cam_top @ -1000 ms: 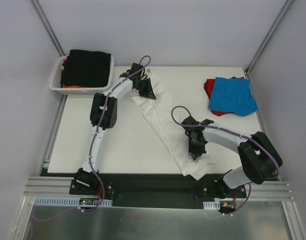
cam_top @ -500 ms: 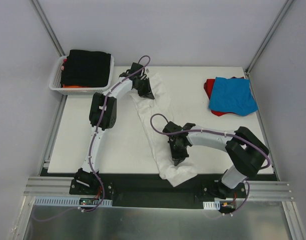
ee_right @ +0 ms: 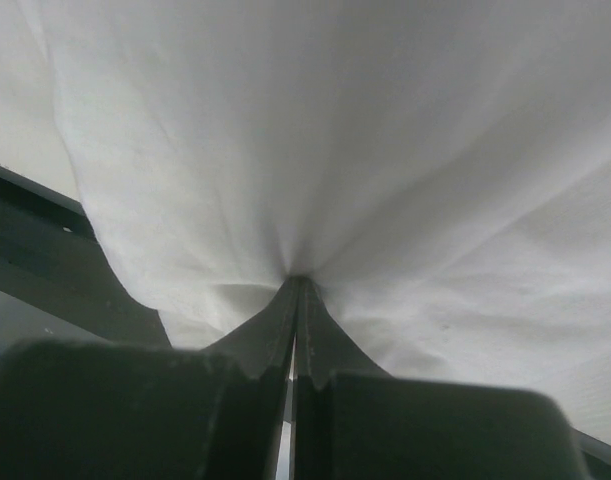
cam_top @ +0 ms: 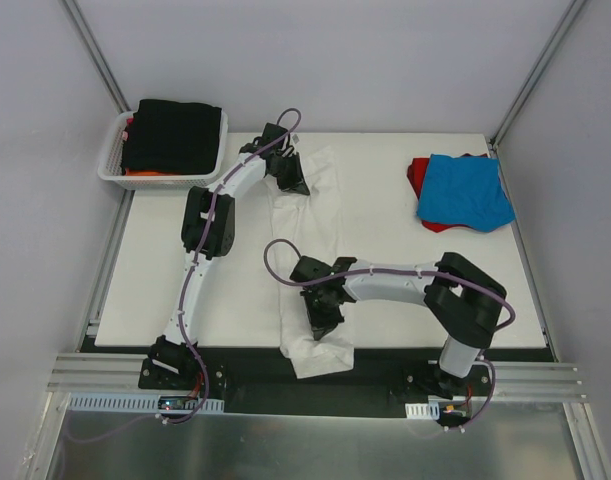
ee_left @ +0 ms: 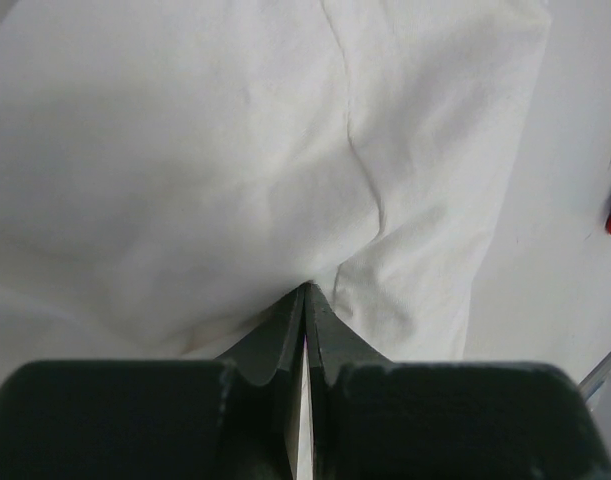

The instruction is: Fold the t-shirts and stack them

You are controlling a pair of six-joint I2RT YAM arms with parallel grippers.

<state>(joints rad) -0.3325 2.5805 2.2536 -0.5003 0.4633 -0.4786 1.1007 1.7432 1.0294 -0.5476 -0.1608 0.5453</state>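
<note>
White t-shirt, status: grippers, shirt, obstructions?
Left gripper shut on white t-shirt, far end. Right gripper shut on its near end, hanging past the table edge. Nothing blocking.

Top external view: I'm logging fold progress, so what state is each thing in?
left claw, shut on white t-shirt
right claw, shut on white t-shirt
white t-shirt, drawn into a strip between claws
red t-shirt, mostly covered
blue t-shirt, folded, atop red t-shirt
black t-shirt, folded, in basket

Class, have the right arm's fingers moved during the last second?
Yes. The right fingers, shut on the white shirt, moved left, away from the blue shirt.
</note>
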